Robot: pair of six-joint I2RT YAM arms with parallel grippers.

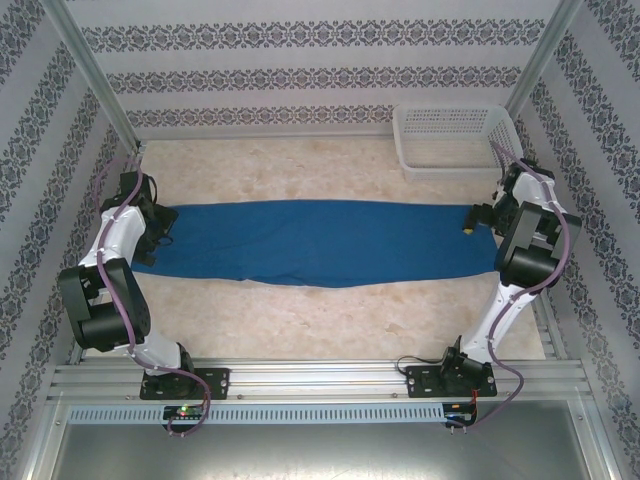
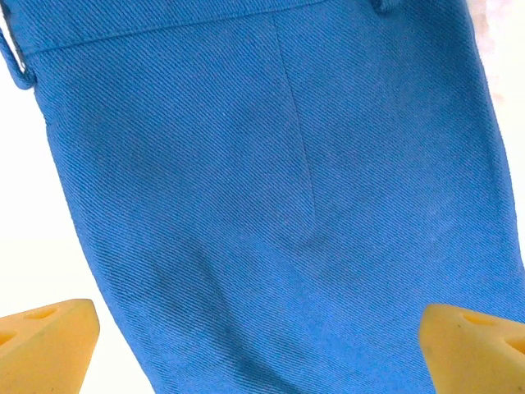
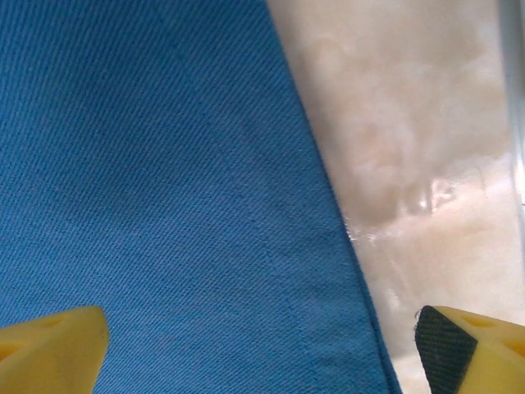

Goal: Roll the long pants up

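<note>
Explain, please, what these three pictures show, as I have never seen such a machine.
These are two robot arms bolted to a table: the left arm and the right arm. The overhead picture looks down from behind them. Blue pants lie spread flat from one arm to the other, with a white basket in the far right corner. The other two pictures come from wrist cameras: the yellow left fingers and right fingers stand open over the pants' ends, holding nothing.

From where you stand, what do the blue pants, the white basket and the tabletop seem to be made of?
The long pants: matte woven cloth, probably cotton twill, judging by fine diagonal ribs. The basket: white plastic, by its moulded lattice walls. The table: smooth, marble-patterned, faintly glossy with a glint; stone or laminate, unclear.
</note>
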